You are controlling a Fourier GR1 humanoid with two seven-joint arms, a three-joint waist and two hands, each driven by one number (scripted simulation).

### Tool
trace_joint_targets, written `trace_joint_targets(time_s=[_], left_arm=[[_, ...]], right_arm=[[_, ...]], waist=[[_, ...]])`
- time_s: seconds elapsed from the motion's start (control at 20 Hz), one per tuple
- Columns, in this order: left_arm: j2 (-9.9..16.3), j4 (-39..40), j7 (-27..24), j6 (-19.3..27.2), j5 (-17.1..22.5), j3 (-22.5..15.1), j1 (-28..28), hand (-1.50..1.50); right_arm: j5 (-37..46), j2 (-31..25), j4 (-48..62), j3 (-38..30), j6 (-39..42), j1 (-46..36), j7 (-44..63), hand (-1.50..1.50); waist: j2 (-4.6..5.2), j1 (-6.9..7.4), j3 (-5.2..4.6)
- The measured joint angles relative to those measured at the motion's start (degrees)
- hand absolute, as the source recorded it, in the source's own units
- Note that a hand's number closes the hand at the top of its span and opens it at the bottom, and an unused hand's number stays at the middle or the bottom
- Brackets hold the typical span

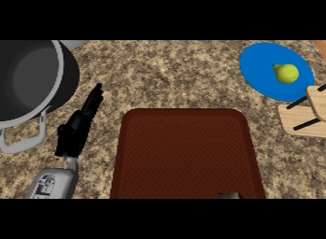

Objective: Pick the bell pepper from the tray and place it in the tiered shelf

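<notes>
Fingers (94, 99) of the left hand (74, 134) are kept straight and together, pointing away from the robot, and nothing is held by them. This hand is seen at the left side, resting over the worktop (186, 74), between the handle of a big black pot (24, 77) and the tray (186, 154). The right hand is not shown.

The dark red tray is placed in the middle, near the lower edge, and no bell pepper is seen on it. Further to the right, a small yellow-green fruit (286, 73) is lying on a blue plate (262, 63), just beside the wooden tiered shelf (315, 114). It cannot be said with certainty that this fruit is the bell pepper.

Nothing is seen on the visible part of the shelf, so the placing is judged as not yet done. If the fruit is the pepper, it must be picked from the plate. It looks nearly round from above, so no long axis or pointing direction can be told.
</notes>
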Motion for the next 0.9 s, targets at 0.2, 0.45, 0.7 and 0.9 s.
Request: trace_joint_targets(time_s=[0.2, 0.45, 0.7, 0.9], left_arm=[[-0.33, 1.68, -1.5, 0.26, -0.52, 0.31, -0.26, 0.0], [0.19, -0.61, 0.33, -0.89, 0.33, 1.03, -0.21, 0.0], [-0.16, -0.88, 0.47, -0.7, -0.28, 0.84, 0.37, 0.0], [-0.27, -1.87, 0.82, -1.27, -0.08, 0.8, 1.37, 0.0]], right_arm=[[2.21, -0.74, 1.22, -0.35, -1.31, 1.35, 2.69, -1.5], [-1.19, -0.8, 3.71, -2.92, -1.55, 0.89, 1.58, -1.5], [-6.72, -0.69, 2.65, -5.18, 0.7, 0.23, 2.54, -1.5], [-10.86, -1.62, 2.91, -6.05, 3.47, -0.29, 2.42, -1.5]], waist=[[-0.07, -0.17, -0.01], [-0.08, -0.14, 0.05], [-0.12, -0.24, 0.05], [-0.12, -0.19, 0.04]])
